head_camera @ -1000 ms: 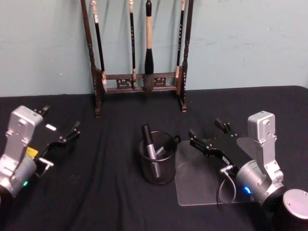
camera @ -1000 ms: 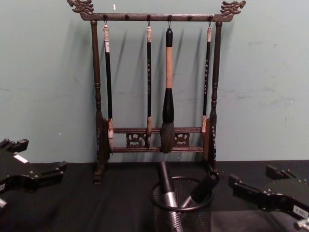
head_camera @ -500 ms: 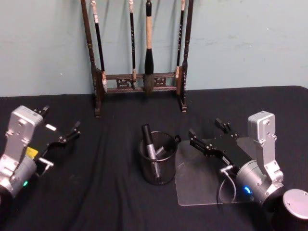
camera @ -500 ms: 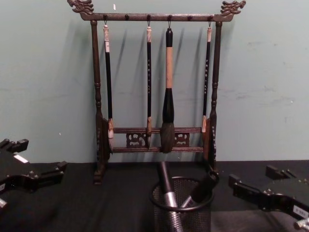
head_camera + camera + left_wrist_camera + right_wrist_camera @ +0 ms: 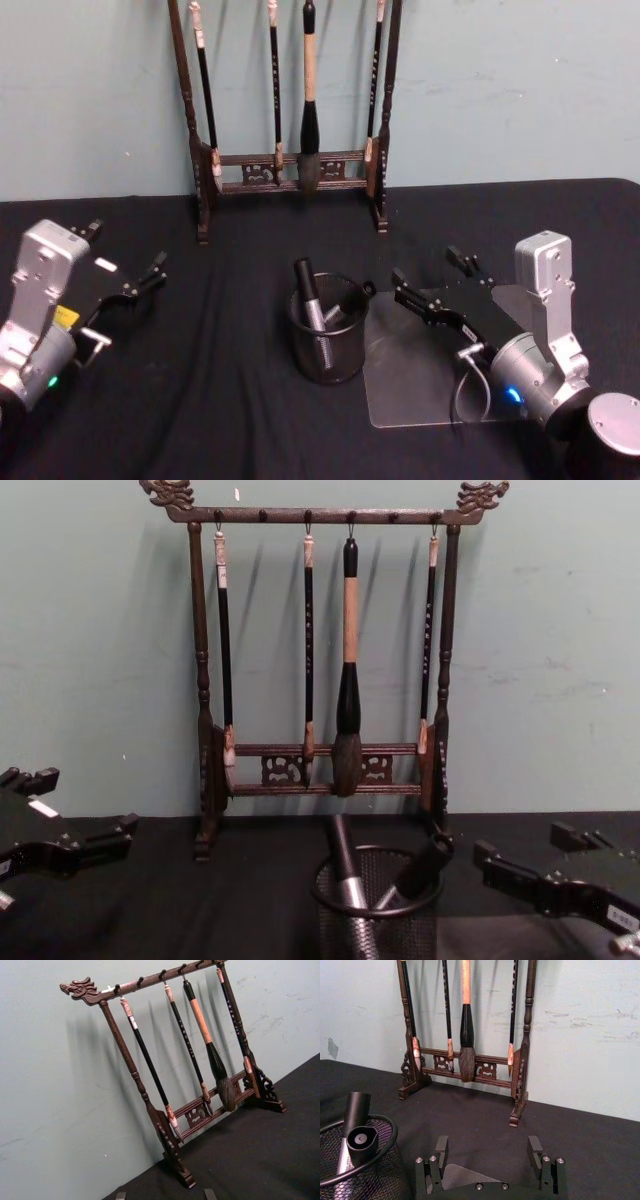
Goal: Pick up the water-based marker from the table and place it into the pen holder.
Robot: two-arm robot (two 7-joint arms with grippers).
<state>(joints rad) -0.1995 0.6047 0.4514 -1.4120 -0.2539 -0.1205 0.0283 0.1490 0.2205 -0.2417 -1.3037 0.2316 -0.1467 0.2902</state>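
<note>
So the table is a flat matte black top running wall to wall, and on its right half there's a greyer, slightly shiny mat-like patch lying flat just right of the pen holder. Behind everything is a plain pale blue-green wall with a few scuffs, meeting the tabletop along the far edge.

The pen holder is the little black wire-mesh cup sitting upright near the middle of the table, closer to the near edge than the brush rack. Inside it there's a black and silver water-based marker leaning toward the far left of the rim, plus another dark pen leaning to the right. So the marker is already in the cup, not on the table.

The brush rack stands at the far side against the wall, dark wood with carved dragon ends, four brushes hanging from it.

The left gripper hangs over the left side of the table, well apart from the cup, fingers spread with nothing between them. The right gripper sits over the grey patch, just right of the cup, also spread wide and holding nothing; its two fingers show apart in the right wrist view.
</note>
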